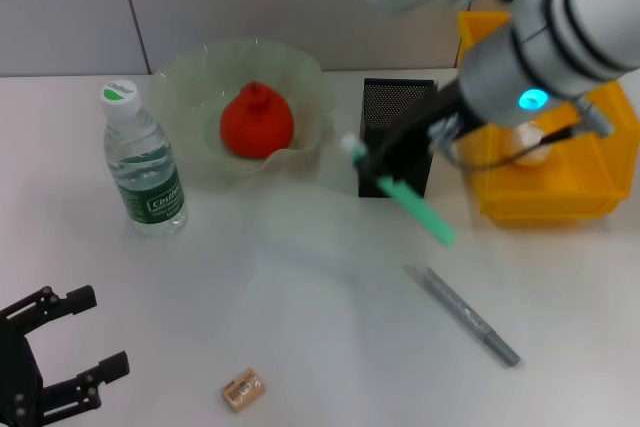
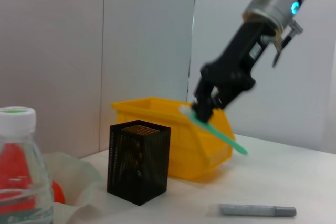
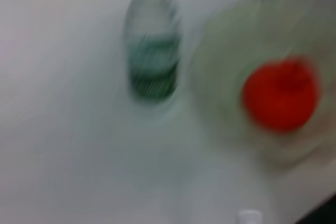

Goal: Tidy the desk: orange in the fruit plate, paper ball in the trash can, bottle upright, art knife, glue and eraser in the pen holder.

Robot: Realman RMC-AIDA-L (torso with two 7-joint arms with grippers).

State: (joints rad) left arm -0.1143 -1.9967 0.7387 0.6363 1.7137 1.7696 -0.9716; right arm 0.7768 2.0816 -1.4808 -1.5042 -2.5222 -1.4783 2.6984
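The right arm is a thick grey-and-white cylinder with black ring bands and a glowing cyan light, ending in a black right hand with thin looping cables. The left hand is a black bracket-like claw.

Lab: bare white table, panelled wall

Right hand raised, clamped; left hand spread, low.

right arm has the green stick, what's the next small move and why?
Probably carry it a little further over the pen holder and tip it upright. The right gripper holds the green glue stick slanted in the air in front of the holder, not yet above its opening. The left gripper waits at the near edge.
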